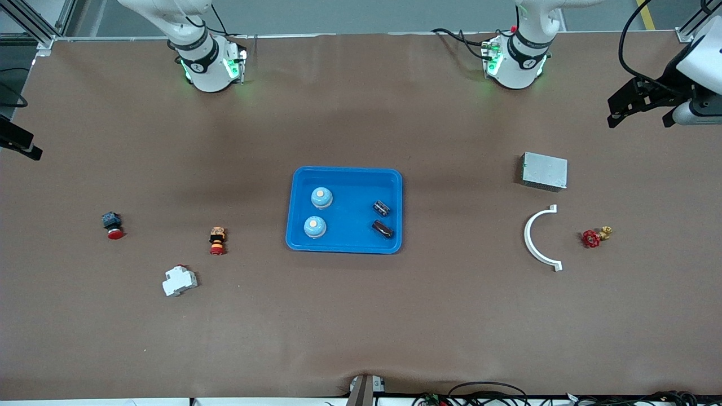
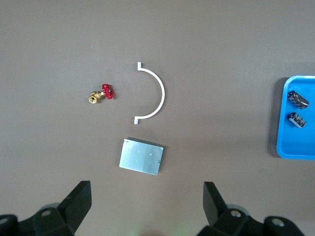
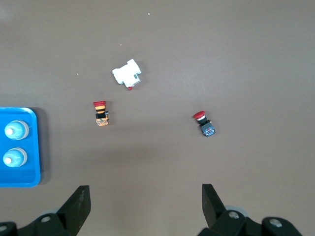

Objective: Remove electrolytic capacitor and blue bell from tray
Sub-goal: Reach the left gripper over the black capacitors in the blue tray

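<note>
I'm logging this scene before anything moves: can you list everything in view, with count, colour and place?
tray: 1, blue, mid-table
bells: 2, pale blue, in tray, toward right arm's end
capacitors: 2, dark, in tray, toward left arm's end
buttons: 2, red-capped, toward right arm's end
breaker: 1, white, nearer the camera than the buttons
metal box: 1, silver, toward left arm's end
arc: 1, white, beside the valve
valve: 1, red and brass
left end effector: open, above the metal box
right end effector: open, above bare table
</note>
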`<state>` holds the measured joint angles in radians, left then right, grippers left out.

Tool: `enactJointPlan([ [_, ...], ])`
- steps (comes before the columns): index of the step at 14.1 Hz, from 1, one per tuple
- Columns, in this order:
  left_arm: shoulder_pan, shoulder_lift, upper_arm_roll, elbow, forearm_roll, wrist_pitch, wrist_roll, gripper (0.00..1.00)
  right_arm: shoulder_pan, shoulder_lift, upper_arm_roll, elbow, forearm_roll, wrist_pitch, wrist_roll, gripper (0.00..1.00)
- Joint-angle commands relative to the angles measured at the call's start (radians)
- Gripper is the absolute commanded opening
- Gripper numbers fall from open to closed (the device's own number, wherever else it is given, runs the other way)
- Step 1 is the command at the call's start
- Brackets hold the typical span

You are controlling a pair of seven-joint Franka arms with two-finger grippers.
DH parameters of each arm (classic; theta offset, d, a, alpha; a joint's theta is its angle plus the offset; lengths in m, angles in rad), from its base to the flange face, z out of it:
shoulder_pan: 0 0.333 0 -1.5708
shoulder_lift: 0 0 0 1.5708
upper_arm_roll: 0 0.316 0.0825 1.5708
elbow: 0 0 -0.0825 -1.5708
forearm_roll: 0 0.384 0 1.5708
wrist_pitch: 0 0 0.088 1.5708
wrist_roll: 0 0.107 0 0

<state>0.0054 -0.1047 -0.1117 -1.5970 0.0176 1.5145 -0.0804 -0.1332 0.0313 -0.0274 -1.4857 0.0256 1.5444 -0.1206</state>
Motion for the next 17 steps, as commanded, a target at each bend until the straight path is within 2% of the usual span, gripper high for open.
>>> enactJointPlan([
  [1, 0.004, 0.003, -0.003, 0.014, -0.018, -0.008, 0.025, 1.0, -0.025, -0.021, 0.009, -0.021, 0.02, 0.011, 0.007, 1.0],
  [4, 0.001, 0.013, -0.005, 0.015, -0.018, -0.008, 0.024, 1.0, -0.026, -0.021, 0.007, -0.022, 0.019, 0.022, 0.007, 1.0],
  [7, -0.002, 0.04, -0.005, 0.019, -0.016, -0.004, 0.019, 1.0, -0.022, -0.046, 0.011, -0.095, 0.02, 0.064, 0.01, 1.0],
  [10, -0.011, 0.135, -0.029, 0.06, -0.048, 0.013, 0.018, 1.0, 0.009, -0.099, 0.017, -0.215, 0.02, 0.132, 0.08, 1.0],
  [13, -0.022, 0.23, -0.086, 0.051, -0.074, 0.123, -0.015, 1.0, 0.064, -0.105, 0.018, -0.263, 0.02, 0.137, 0.232, 1.0],
  [15, -0.039, 0.299, -0.129, 0.049, -0.077, 0.189, -0.125, 1.0, 0.113, -0.103, 0.018, -0.28, 0.023, 0.138, 0.312, 1.0],
  [17, -0.085, 0.368, -0.14, 0.042, -0.079, 0.236, -0.229, 1.0, 0.151, -0.109, 0.018, -0.338, 0.031, 0.195, 0.374, 1.0],
])
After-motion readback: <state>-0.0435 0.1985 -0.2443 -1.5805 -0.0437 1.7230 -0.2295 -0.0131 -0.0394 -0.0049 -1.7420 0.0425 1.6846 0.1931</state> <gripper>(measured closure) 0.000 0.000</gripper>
